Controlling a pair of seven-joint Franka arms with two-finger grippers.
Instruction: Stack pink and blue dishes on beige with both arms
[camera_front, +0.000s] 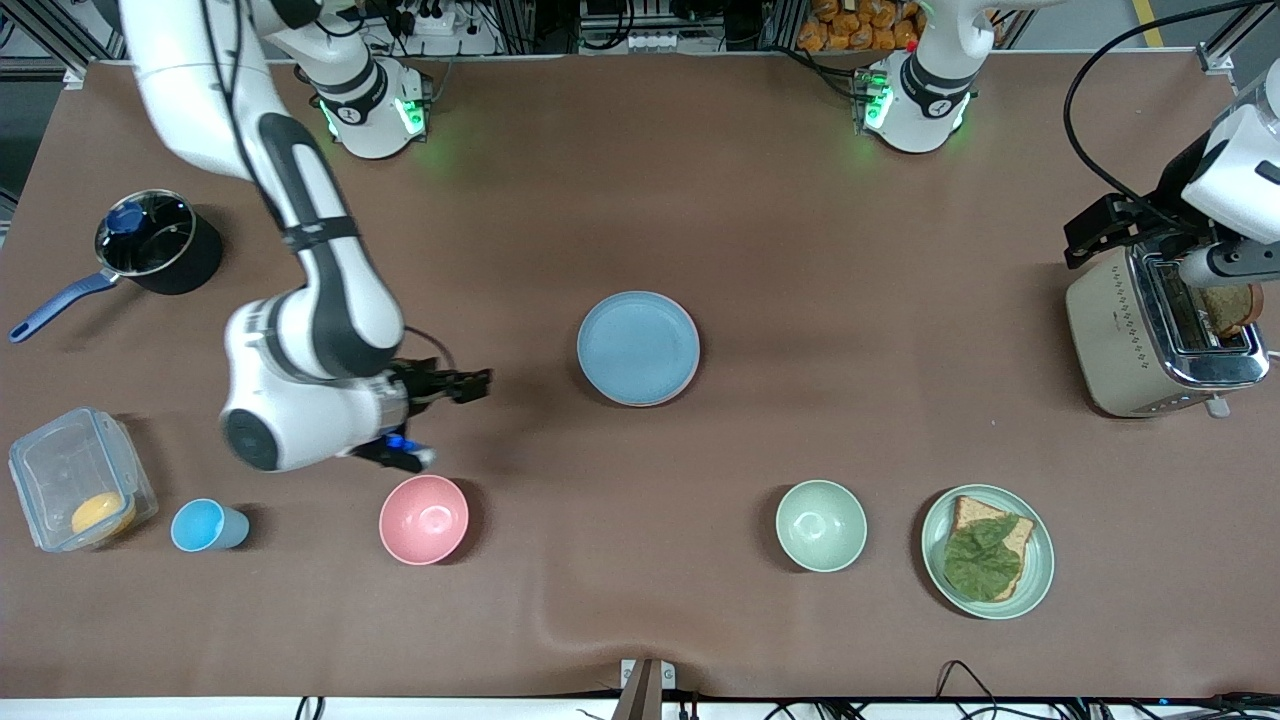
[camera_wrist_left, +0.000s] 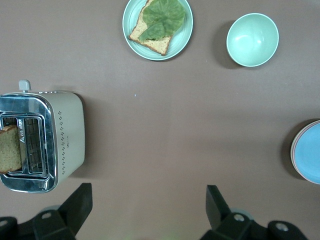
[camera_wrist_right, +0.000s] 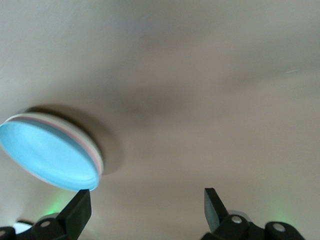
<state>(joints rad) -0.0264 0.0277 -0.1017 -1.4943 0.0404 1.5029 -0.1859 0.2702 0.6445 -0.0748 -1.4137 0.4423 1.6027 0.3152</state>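
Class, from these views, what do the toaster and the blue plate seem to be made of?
Toaster: a cream, probably painted metal or plastic body with a shiny chrome-like top that mirrors its surroundings. Blue plate: matte, without glare, likely ceramic or melamine; which one cannot be told.

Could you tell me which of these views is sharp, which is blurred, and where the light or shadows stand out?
Front view: sharp, evenly lit, green base lights glowing. Left wrist view: sharp, soft shadow beside the toaster. Right wrist view: blurred and washed out; the plate stack glows and casts a broad shadow.
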